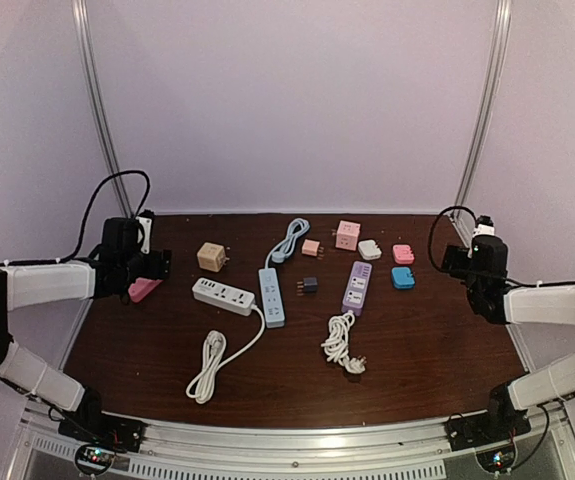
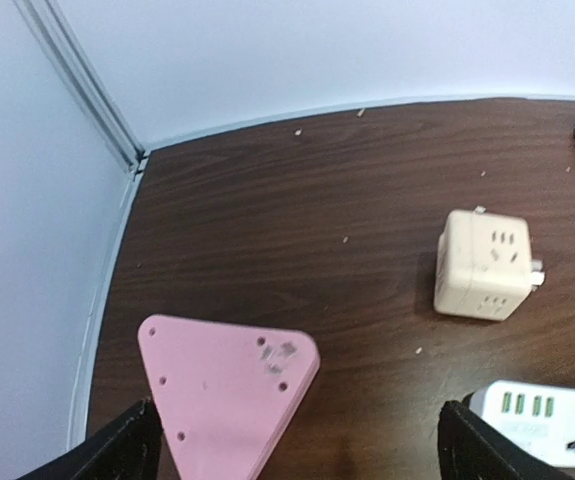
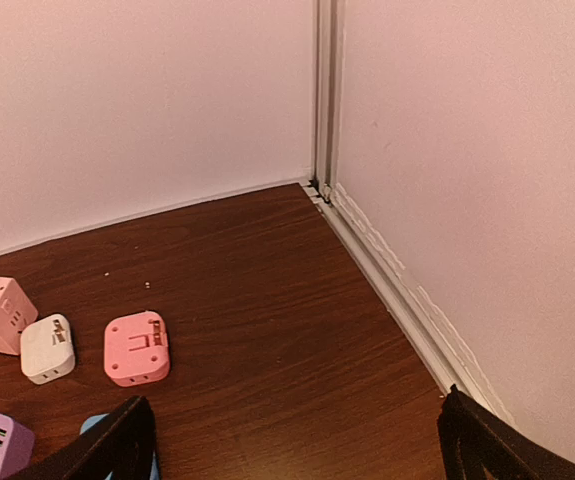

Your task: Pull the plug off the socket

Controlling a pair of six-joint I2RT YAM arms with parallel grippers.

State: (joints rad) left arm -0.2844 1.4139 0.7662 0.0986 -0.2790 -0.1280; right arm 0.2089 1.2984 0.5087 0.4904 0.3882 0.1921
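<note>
1. Plug [image 1: 310,285]: small and black, just beside the blue power strip [image 1: 271,296], mid-bench. It looks light, rigid and smooth, so pinch its sides and brace the strip.
2. Left hand [image 2: 297,445] is spread wide and grips nothing, above a pink triangular adapter [image 2: 222,385]. Right hand [image 3: 292,445] is wide and empty, at the right edge.
3. Bench [image 1: 417,340]: dark, slick wood, closed in by pale walls.

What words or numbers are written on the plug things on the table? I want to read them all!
No word or number here can be read.
Pink triangle block: small marks near one corner, too blurred to read.
White power strip: only holes and green ports show, no label.
Beige cube: only slots, no writing.
Pink square adapter: no writing shows.
</note>
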